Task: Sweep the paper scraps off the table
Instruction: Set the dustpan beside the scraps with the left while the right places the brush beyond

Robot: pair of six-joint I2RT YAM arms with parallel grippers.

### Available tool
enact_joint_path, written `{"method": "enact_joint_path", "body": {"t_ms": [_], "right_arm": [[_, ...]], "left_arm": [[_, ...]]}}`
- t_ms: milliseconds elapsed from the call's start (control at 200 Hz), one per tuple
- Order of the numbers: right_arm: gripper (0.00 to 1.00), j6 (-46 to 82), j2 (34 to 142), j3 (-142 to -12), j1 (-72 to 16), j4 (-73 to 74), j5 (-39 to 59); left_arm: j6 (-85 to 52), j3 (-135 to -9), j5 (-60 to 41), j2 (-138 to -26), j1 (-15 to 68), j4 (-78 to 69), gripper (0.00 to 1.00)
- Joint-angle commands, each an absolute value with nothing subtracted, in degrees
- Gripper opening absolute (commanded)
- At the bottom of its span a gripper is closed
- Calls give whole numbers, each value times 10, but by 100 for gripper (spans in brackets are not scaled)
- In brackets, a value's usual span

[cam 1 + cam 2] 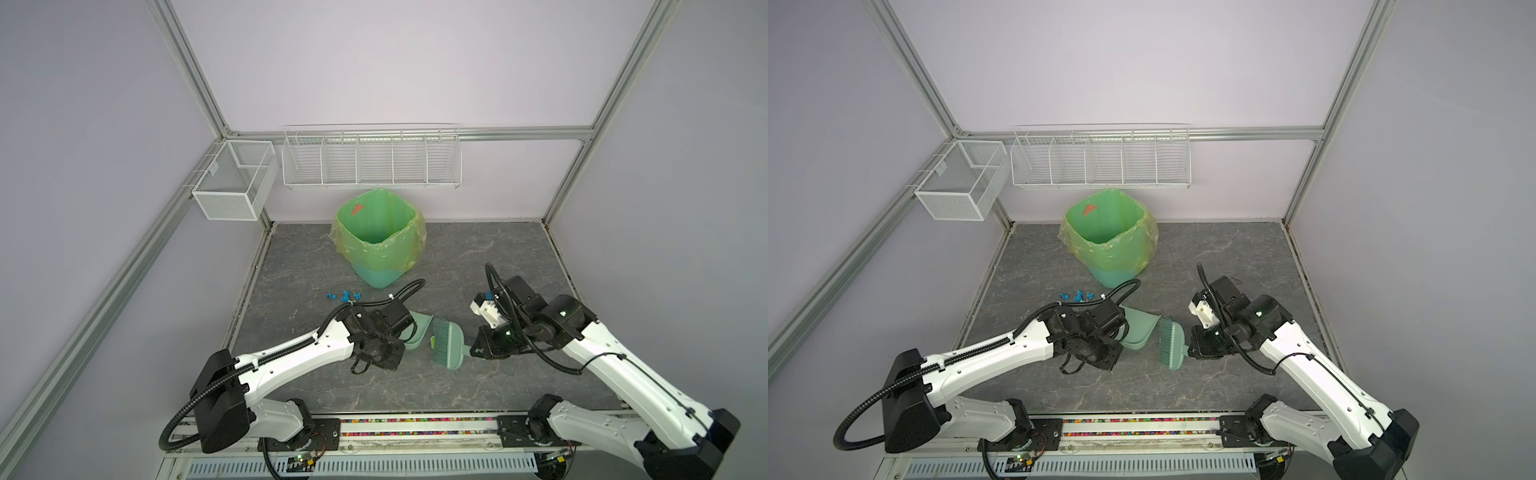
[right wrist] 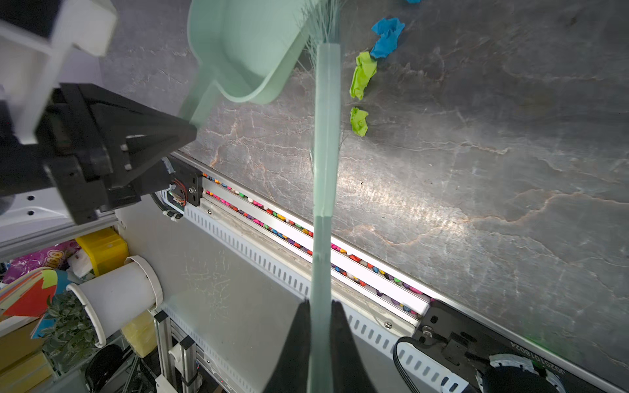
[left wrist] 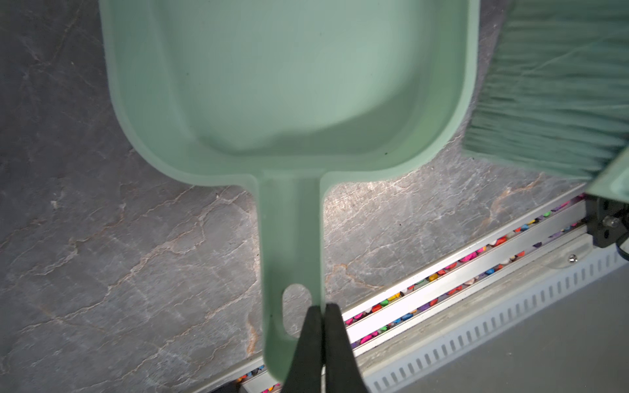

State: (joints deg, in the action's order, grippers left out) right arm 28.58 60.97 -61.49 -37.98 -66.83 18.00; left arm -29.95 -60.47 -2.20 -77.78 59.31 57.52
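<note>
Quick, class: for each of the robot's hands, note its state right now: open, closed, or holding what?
Left hand: closed, holding the dustpan by its handle.
Right hand: closed, holding the brush by its handle.

The desk (image 1: 478,253) is a dark grey slab with pale marble-like veins, framed by aluminium rails. A green bin (image 1: 376,276) lined with a thin yellowish-green bag stands on it close to the far edge, left of the middle. In both top views a small cluster of blue paper scraps (image 1: 344,296) lies just in front of the bin, toward the left edge and clear of the bin's foot. The right wrist view shows two lime-green wads (image 2: 363,73) and a blue wad (image 2: 388,35) lying just beside one another on the bare surface, nearer the near edge.
</note>
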Motion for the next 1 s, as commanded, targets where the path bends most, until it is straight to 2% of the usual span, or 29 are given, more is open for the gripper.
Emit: {"method": "enact_joint_path", "body": {"t_ms": [0,285,670,805,995], "right_arm": [[7,309,609,-582,-395,-644,182],[7,276,659,-601,-390,-654,118],[7,288,733,-645,-326,-553,117],[7,267,763,-698,-294,-559,128],[7,214,785,-800,-284,-645,112]], "left_arm": [[-291,-628,8,-786,593,601,0],[-281,-621,1,-785,593,598,0],[-272,-612,-7,-786,593,605,0],[-267,-619,-13,-788,593,619,0],[-273,-617,-20,-763,595,628,0]]}}
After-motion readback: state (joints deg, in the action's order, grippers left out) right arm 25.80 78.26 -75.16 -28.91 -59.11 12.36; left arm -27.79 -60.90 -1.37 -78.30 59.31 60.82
